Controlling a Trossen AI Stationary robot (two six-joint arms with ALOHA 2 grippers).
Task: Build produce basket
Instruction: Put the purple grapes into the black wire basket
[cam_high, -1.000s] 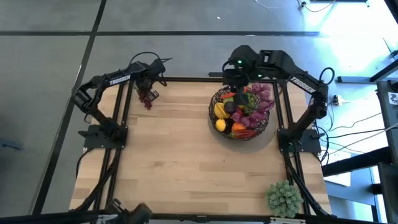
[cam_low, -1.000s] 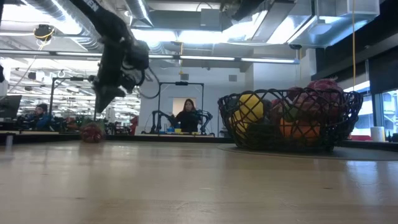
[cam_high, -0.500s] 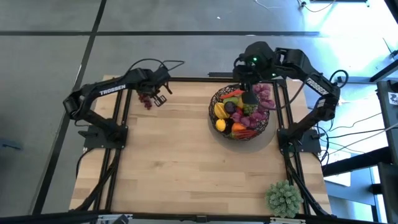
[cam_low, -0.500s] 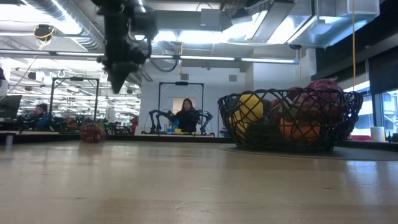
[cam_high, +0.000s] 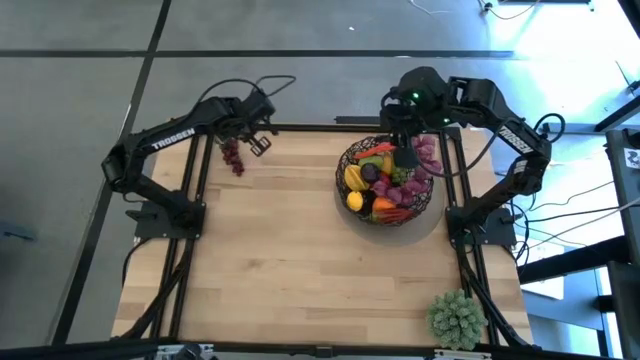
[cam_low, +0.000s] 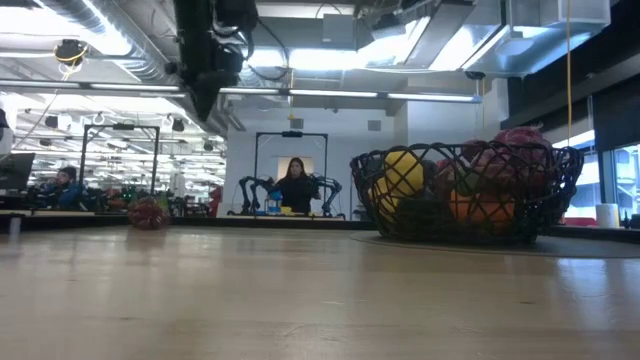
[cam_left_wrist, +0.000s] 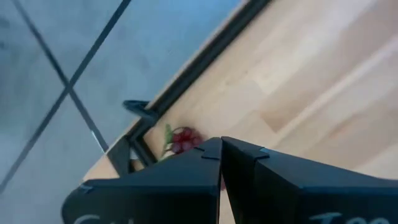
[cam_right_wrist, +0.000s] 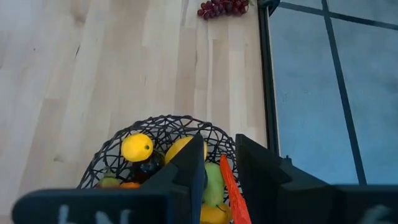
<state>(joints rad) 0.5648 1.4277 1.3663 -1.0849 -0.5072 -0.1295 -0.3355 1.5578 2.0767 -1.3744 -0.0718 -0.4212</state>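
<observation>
The dark open-weave basket stands at the table's far right, filled with produce: a lemon, yellow fruit, a red chilli and purple leaves. A bunch of purple grapes lies on the wood at the far left corner, also in the left wrist view. My left gripper hangs shut in the air just right of the grapes, touching nothing. My right gripper hovers over the basket's far side with a narrow gap between its fingers; I see nothing held in it.
A spiky pale green plant ball sits at the table's near right corner. Black frame rails run along the table's edges. Bare wood stretches between the grapes and the basket and over the near half. People sit in the room beyond.
My left gripper has risen well above the table and drifted right and toward the far edge, away from the grapes, which stay where they lay. My right gripper has moved up and a little toward the right over the basket.
</observation>
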